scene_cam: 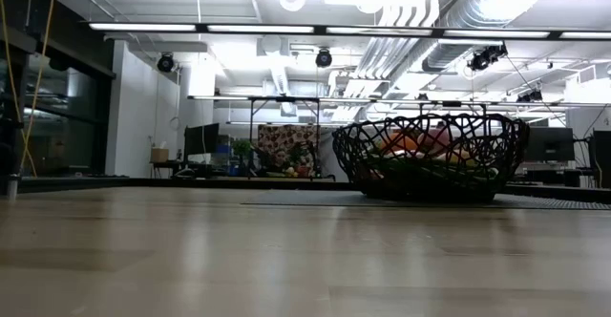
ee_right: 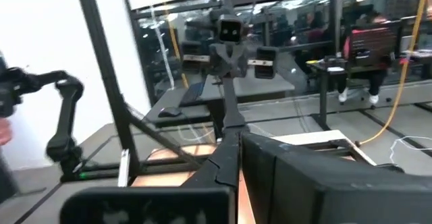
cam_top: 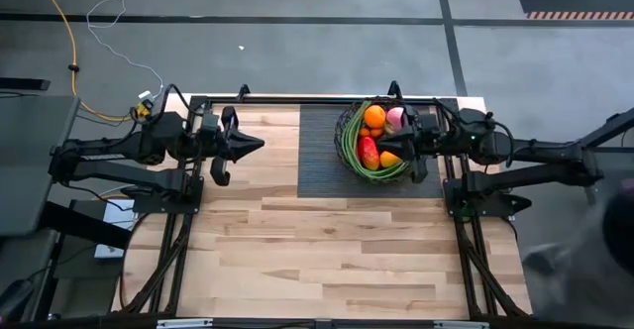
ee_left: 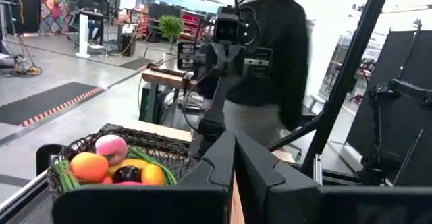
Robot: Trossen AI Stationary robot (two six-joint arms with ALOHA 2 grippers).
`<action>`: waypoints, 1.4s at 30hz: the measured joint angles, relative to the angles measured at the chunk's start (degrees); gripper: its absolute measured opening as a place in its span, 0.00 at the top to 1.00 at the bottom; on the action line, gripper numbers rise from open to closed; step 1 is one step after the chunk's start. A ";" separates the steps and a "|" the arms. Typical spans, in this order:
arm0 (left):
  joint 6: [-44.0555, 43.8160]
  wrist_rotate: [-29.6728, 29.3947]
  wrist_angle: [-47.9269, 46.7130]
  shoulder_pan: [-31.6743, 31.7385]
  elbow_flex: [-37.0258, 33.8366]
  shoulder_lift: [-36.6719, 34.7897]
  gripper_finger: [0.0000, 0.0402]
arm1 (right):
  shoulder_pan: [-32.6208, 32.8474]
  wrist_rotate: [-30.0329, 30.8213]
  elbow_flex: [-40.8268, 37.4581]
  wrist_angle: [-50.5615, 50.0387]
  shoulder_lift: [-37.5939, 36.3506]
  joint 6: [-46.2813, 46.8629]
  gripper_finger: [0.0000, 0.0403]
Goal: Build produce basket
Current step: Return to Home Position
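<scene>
one basket [cam_top: 343, 143], one mat [cam_top: 319, 161], one peach [cam_top: 395, 118], one mango [cam_top: 369, 153]

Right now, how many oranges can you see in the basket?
2: one orange on the far side of the basket, beside the pink peach; the second orange on its near side, by the red mango. More may lie hidden underneath.

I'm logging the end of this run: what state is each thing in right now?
basket: upright on the mat, full of produce.
produce: piled inside the basket.
mat: flat on the table.
left gripper: shut, empty, left of the mat.
right gripper: shut, empty, over the basket's right rim.
</scene>
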 joint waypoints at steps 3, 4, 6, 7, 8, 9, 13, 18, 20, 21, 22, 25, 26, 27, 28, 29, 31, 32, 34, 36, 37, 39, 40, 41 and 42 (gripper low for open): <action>-0.17 -0.16 1.28 -0.23 -3.00 -0.58 1.00 | -0.21 -1.38 -0.02 -2.40 -1.51 -0.41 1.00; -0.74 -0.18 2.60 -0.32 -4.64 -0.79 1.00 | -0.21 -1.42 -0.02 -3.40 -2.03 -0.67 1.00; -2.68 0.37 7.51 -0.39 -8.87 -1.47 1.00 | -0.21 -1.42 -0.04 -5.62 -2.86 -0.82 1.00; -3.12 0.99 10.08 -0.46 -11.23 -2.11 1.00 | -0.21 -1.42 -0.07 -6.58 -3.24 -0.67 1.00; -3.32 1.45 13.10 -0.61 -13.58 -2.79 1.00 | -0.21 -1.40 -0.11 -7.33 -3.53 -0.32 1.00; -3.76 1.64 15.98 -0.80 -15.90 -3.54 1.00 | -0.21 -1.40 -0.10 -7.97 -3.84 0.07 1.00; -5.55 0.33 20.50 -1.15 -23.65 -8.08 1.00 | -0.21 -1.40 -0.11 -9.52 -4.14 1.90 1.00; -6.81 -0.32 19.79 -1.15 -30.34 -15.03 1.00 | -0.21 -1.40 -0.11 -9.39 -4.14 3.07 1.00; -7.13 -0.32 19.85 -1.15 -32.64 -17.75 1.00 | -0.21 -1.40 -0.11 -9.33 -4.14 3.20 1.00; -7.24 -0.33 19.89 -1.15 -33.87 -19.16 1.00 | -0.21 -1.40 -0.11 -9.33 -4.14 3.33 1.00; -7.53 -0.33 19.83 -1.15 -34.99 -20.47 1.00 | -0.21 -1.40 -0.11 -9.36 -4.14 3.61 1.00; -8.29 -0.51 19.83 -1.15 -37.69 -24.14 1.00 | -0.21 -1.40 -0.11 -9.37 -4.14 4.17 1.00; -8.29 -0.50 19.84 -1.15 -38.46 -25.27 1.00 | -0.21 -1.40 -0.11 -9.37 -4.14 4.17 1.00; -8.31 -0.53 19.79 -1.15 -39.11 -26.22 1.00 | -0.19 -1.40 -0.11 -9.37 -4.14 4.17 1.00; -8.31 -0.53 19.60 -1.15 -39.66 -27.12 1.00 | -0.19 -1.40 -0.11 -9.37 -4.14 4.21 1.00; -8.29 -0.53 19.11 -1.15 -40.11 -28.08 1.00 | -0.19 -1.40 -0.11 -9.37 -4.14 4.36 1.00; -7.94 -0.97 16.55 -1.15 -40.50 -29.77 1.00 | -0.19 -1.40 -0.11 -9.37 -4.13 4.58 1.00; -7.64 -1.34 15.84 -1.15 -40.76 -30.52 1.00 | -0.19 -1.38 -0.11 -9.36 -4.13 4.58 1.00; -6.57 -1.66 14.77 -1.15 -41.36 -31.87 1.00 | -0.19 -1.38 -0.11 -9.33 -4.14 4.58 1.00; -6.31 -2.52 14.81 -1.15 -42.85 -33.30 1.00 | -0.19 -1.34 -0.11 -9.33 -4.12 4.58 1.00; -6.60 -3.08 14.84 -1.15 -43.90 -34.04 1.00 | -0.19 -1.09 -0.11 -9.33 -4.13 4.58 1.00; -7.64 -4.20 11.67 -1.15 -44.81 -35.57 1.00 | -0.19 -0.67 -0.11 -9.33 -4.12 4.58 1.00; -7.94 -4.46 10.85 -1.15 -44.75 -36.15 1.00 | -0.19 -0.46 -0.11 -9.31 -4.12 4.58 1.00; -7.90 -4.63 10.36 -1.13 -44.72 -36.65 1.00 | -0.19 -0.46 -0.11 -9.31 -4.12 4.58 1.00; -7.43 -4.62 10.30 -1.13 -44.72 -37.20 1.00 | -0.17 -0.44 -0.11 -9.31 -4.12 4.58 1.00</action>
